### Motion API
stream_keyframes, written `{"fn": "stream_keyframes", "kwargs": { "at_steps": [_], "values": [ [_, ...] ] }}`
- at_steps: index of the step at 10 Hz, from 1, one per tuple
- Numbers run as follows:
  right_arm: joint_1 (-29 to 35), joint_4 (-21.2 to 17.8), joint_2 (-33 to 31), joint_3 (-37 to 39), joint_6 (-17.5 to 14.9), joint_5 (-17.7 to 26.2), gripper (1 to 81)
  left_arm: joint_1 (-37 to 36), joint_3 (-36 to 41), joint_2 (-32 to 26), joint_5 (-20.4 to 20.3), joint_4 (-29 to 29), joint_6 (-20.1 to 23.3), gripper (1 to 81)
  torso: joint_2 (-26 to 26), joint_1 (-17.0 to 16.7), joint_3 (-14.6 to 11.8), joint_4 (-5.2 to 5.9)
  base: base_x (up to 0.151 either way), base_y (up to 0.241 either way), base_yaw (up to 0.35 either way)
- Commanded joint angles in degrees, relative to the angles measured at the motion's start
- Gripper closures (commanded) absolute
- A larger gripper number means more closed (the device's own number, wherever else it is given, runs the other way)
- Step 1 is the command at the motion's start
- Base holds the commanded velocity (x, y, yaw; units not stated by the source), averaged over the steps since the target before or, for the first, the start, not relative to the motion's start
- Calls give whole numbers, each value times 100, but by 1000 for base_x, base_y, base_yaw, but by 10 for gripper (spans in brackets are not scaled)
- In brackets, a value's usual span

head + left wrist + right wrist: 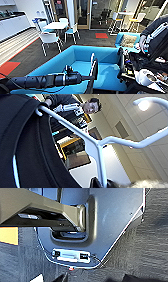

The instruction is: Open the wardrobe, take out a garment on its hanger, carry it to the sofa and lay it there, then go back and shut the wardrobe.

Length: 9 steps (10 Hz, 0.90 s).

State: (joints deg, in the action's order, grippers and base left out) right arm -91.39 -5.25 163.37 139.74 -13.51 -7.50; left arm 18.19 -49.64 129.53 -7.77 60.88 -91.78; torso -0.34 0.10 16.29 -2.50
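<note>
**Hanger held out over the sofa**

Nearest me, my left end effector (93, 75) is clamped on the hanger (93, 65), holding it above the blue sofa (75, 56). In the left wrist view the white hanger (97, 147) runs stiff and thin, with the black garment (27, 151) draped limp beside it. I judge the cloth light and floppy, best carried by the hanger. I can read no writing. My right end effector is open.
</note>
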Motion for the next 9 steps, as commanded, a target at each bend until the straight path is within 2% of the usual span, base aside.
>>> {"fn": "stream_keyframes", "kwargs": {
  "at_steps": [1,6,7,8,9],
  "values": [
    [2,77,-47,-53,-20,407,10,-742,244,-40,-225,91,55,811,0,0,0,0,72,0,0],
    [2,121,-21,-36,-20,407,10,-680,191,-40,-225,91,64,811,5,2,2,0,0,0,0],
    [11,121,-21,-53,-20,407,10,-680,139,-40,-225,91,64,811,5,2,2,236,0,0,0],
    [11,121,-20,-53,-20,407,10,-680,86,-31,-225,91,64,811,5,2,2,332,0,0,0],
    [28,121,-21,-53,-20,407,10,-698,-36,3,-208,82,64,811,5,2,2,83,0,0,0]
  ]
}}
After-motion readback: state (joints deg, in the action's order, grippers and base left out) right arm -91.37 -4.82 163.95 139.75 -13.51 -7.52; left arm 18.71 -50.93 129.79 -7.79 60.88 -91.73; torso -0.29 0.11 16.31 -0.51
